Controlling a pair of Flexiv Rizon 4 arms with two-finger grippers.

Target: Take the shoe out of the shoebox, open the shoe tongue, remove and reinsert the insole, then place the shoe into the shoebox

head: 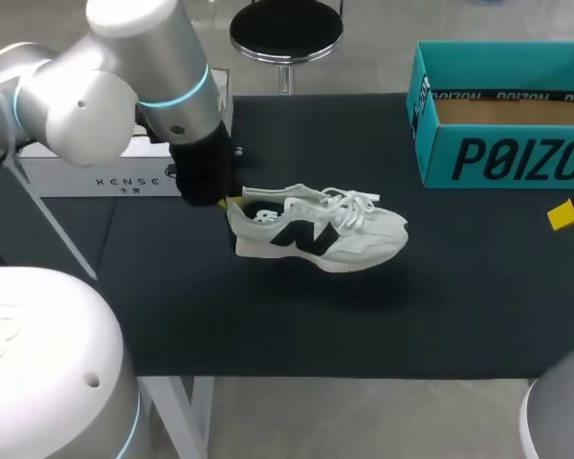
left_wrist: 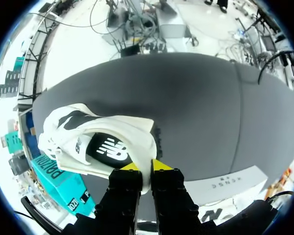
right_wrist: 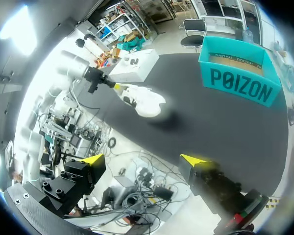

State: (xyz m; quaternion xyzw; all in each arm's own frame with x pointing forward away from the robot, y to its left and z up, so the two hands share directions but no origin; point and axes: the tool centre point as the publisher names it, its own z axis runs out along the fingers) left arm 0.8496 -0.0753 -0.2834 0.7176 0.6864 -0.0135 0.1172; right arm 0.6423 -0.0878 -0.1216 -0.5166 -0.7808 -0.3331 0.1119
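Note:
A white sneaker with a black logo [head: 316, 229] hangs a little above the black table mat, toe pointing right, its shadow beneath it. My left gripper [head: 231, 203] is shut on the heel rim. In the left wrist view both yellow tips pinch the heel collar [left_wrist: 146, 169], and the shoe [left_wrist: 98, 142] stretches ahead with its dark insole showing. The teal shoebox [head: 497, 158] stands open at the back right. My right gripper [right_wrist: 144, 161] is open and empty, high off the table's near right side, far from the shoe [right_wrist: 144, 100] and the box [right_wrist: 237, 81].
A white box [head: 96, 172] lies at the back left behind my left arm. The black mat [head: 268, 325] covers the table. One yellow fingertip [head: 562, 215] of the right gripper shows at the right edge, below the shoebox.

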